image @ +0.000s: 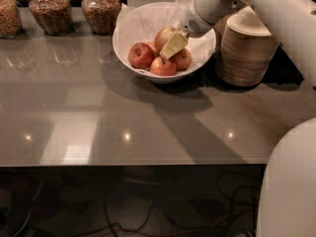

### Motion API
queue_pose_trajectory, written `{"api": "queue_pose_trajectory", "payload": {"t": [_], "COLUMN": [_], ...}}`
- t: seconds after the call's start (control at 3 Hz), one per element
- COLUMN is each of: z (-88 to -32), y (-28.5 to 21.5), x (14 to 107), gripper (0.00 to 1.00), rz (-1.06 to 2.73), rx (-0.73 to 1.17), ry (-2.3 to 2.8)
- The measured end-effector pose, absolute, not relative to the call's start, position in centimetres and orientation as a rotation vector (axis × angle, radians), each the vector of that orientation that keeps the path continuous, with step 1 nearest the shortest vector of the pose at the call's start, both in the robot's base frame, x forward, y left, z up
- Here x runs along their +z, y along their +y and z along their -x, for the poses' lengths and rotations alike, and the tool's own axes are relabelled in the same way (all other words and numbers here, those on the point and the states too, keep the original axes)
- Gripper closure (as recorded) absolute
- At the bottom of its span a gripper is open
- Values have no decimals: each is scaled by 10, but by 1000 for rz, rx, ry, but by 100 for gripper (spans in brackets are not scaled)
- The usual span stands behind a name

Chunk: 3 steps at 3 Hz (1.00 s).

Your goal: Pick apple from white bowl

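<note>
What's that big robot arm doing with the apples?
The robot's arm is reaching down into the white bowl on the gray counter. Its gripper is right against the biggest apple, the pale red-orange one at the back. That apple sits in the bowl, not lifted out yet, with the other apples beside it.

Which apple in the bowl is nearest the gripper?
The tallest, yellow-blushed apple at the back of the white bowl; the gripper overlaps it. The darker red apple sits left.
</note>
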<state>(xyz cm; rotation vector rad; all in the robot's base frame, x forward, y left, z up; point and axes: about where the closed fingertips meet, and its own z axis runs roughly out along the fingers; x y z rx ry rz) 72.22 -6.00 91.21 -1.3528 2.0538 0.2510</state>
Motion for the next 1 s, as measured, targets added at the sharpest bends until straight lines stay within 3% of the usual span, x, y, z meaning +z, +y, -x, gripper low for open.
{"api": "queue_pose_trajectory", "payload": {"t": [1.0], "z": [-693], "y": [-84], "x": [941], "gripper": [100], "rz": [1326], "rx": [263], "ry": [2023]}}
